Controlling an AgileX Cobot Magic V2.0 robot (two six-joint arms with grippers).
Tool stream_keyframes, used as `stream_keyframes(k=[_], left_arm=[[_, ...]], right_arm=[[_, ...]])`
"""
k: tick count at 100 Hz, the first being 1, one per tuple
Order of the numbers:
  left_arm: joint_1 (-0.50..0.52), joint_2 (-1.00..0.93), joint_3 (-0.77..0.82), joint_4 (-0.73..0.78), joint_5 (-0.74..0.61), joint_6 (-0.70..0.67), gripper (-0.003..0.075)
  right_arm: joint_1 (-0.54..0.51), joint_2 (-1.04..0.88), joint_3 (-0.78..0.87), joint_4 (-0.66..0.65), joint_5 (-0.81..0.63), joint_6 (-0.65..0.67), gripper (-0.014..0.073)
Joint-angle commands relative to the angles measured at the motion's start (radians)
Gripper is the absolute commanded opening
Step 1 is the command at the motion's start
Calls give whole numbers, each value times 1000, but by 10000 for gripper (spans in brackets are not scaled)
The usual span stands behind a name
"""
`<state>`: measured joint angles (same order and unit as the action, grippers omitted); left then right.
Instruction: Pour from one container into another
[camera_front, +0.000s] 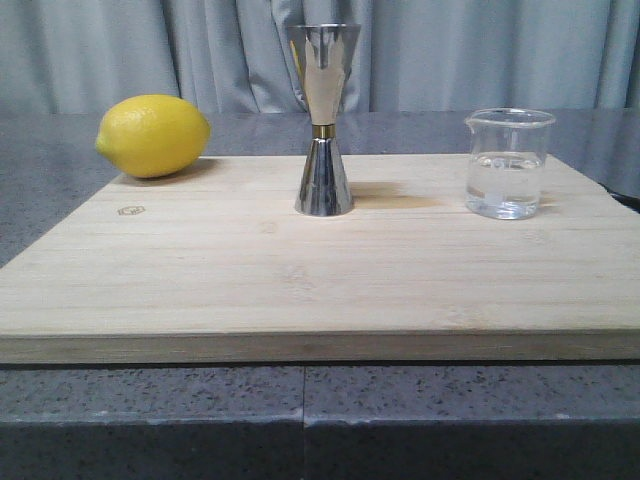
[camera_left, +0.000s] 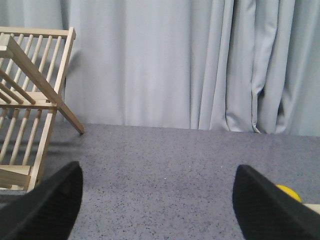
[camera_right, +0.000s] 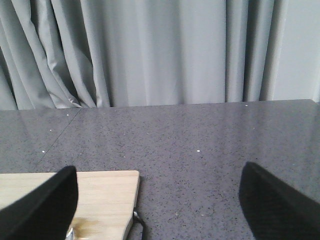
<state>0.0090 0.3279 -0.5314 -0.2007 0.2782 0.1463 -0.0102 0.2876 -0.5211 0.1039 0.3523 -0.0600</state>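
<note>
The clear glass beaker (camera_front: 508, 163) stands upright at the right of the wooden board (camera_front: 300, 290), about half full of clear liquid. The steel jigger (camera_front: 324, 120) with its gold waist band stands upright at the board's middle back. Neither gripper shows in the front view. My left gripper (camera_left: 157, 200) is open over bare grey counter, nothing between its black fingers (camera_left: 47, 205). My right gripper (camera_right: 157, 200) is open too, above the counter just off the board's corner (camera_right: 100, 200). A glint at one finger's edge may be the beaker's rim (camera_right: 70, 234).
A yellow lemon (camera_front: 154, 135) lies at the board's back left; its edge (camera_left: 289, 192) shows by the left gripper's finger. A wooden slatted rack (camera_left: 30, 110) stands on the counter beyond the left gripper. A dark cable (camera_right: 139, 227) lies beside the board's corner. Grey curtains hang behind.
</note>
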Motion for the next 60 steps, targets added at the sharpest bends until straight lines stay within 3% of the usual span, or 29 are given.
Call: stream_keyframes(k=[1,26,39,60], left_arm=[[2,22,-57,-13,-17,4,545],[2,166,-264,-86,384,216,545],[2,257,-321,-330,499,475,545],[2,397,-310,-763,555,861,544]], right_arm=[[-4,24,-56,8,-38,-8,595],[-4,156,-216,4,193,-38,595],[-4,244,-277,4,287,-51,595],[-1,357,-328,88,355,-167,595]])
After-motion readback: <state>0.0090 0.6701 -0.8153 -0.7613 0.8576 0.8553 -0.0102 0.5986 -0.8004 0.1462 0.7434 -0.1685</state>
